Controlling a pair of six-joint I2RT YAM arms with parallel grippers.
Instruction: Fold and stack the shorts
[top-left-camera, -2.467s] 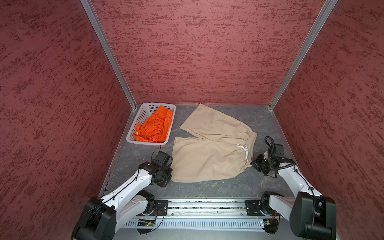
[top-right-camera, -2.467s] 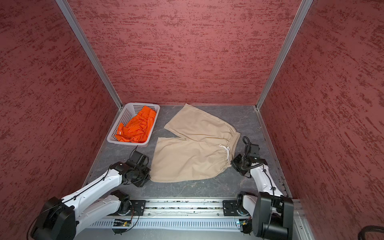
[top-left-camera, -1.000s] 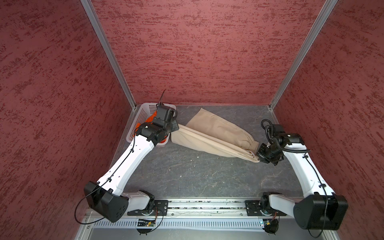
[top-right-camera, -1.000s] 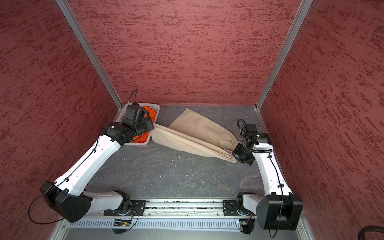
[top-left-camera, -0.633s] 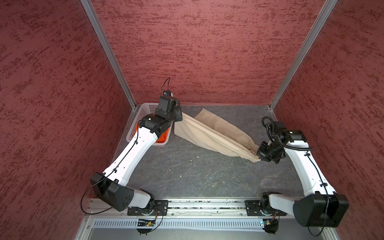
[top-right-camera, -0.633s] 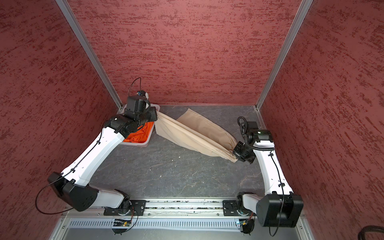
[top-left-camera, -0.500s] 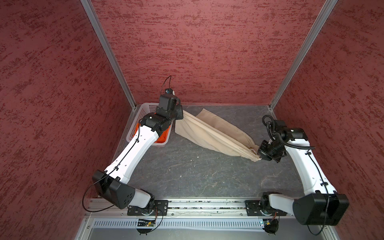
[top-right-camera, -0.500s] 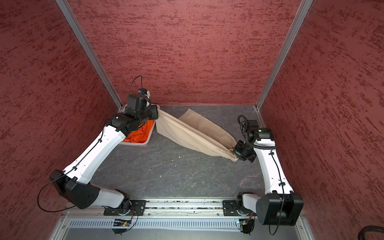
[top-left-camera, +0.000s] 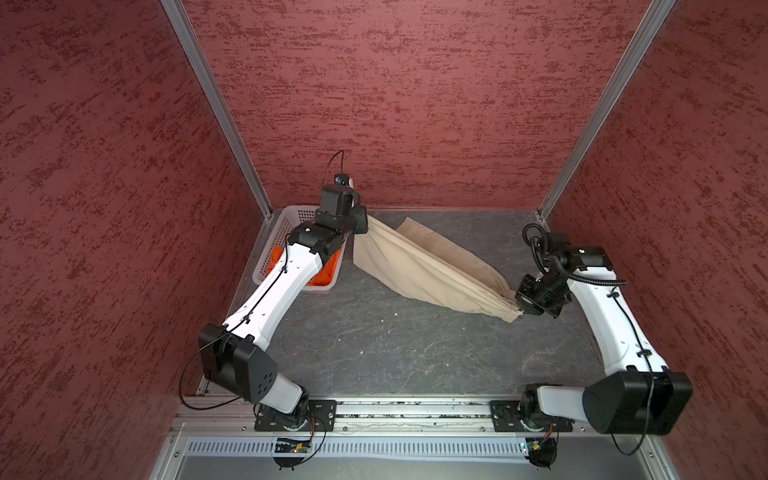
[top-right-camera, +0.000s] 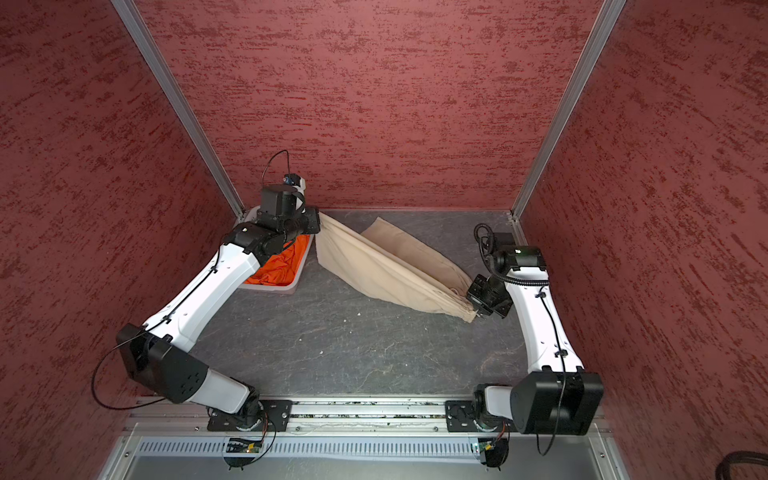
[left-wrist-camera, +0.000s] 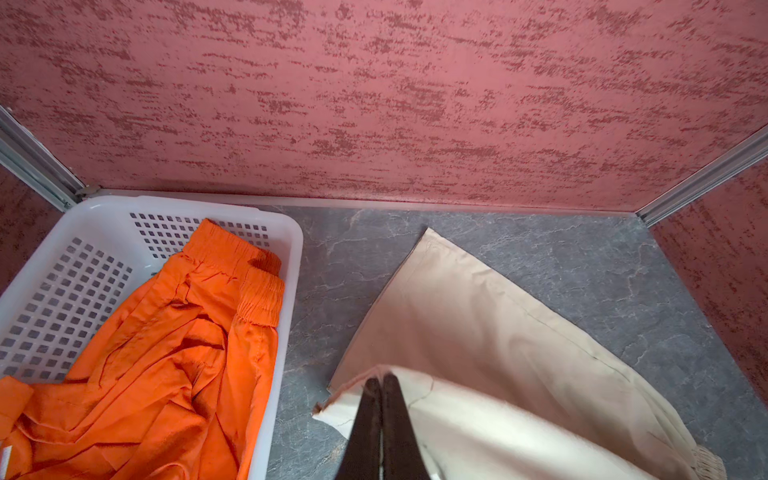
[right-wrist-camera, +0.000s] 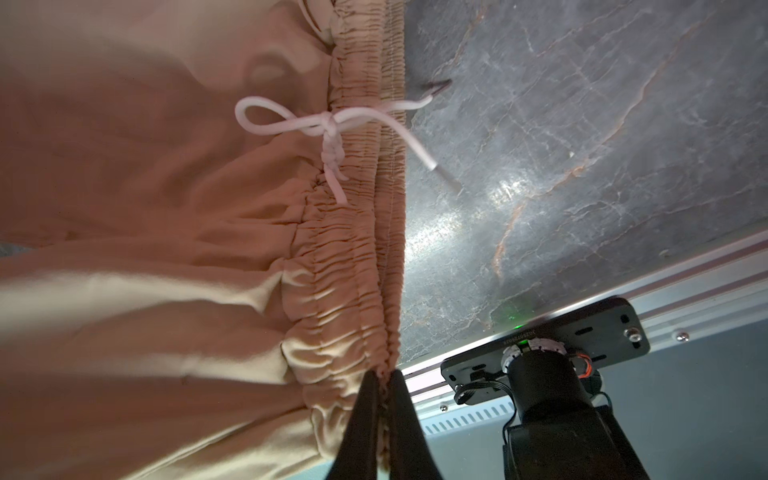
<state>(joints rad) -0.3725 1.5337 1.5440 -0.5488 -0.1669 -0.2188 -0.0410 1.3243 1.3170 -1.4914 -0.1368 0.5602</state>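
The left tool (left-wrist-camera: 380, 378) was clenched on a hem corner of the beige shorts (top-left-camera: 428, 270), lifted at the far left, just beside the white perforated basket (left-wrist-camera: 286, 249). The right tool (right-wrist-camera: 385, 374) was pinched tight on the near end of the gathered waistband (right-wrist-camera: 353, 249), low at the right side of the surface (top-left-camera: 374, 353). Between the two, the beige shorts hung as a long, sagging band slanting from far left to right. One leg lay flat on the far part of the surface behind the raised one. The white drawstring (right-wrist-camera: 328, 124) was tied in a bow at the waist, its ends dangling. The basket stood in the far-left corner, holding only the orange shorts (left-wrist-camera: 174, 345), crumpled, with their elastic waist toward the far wall.
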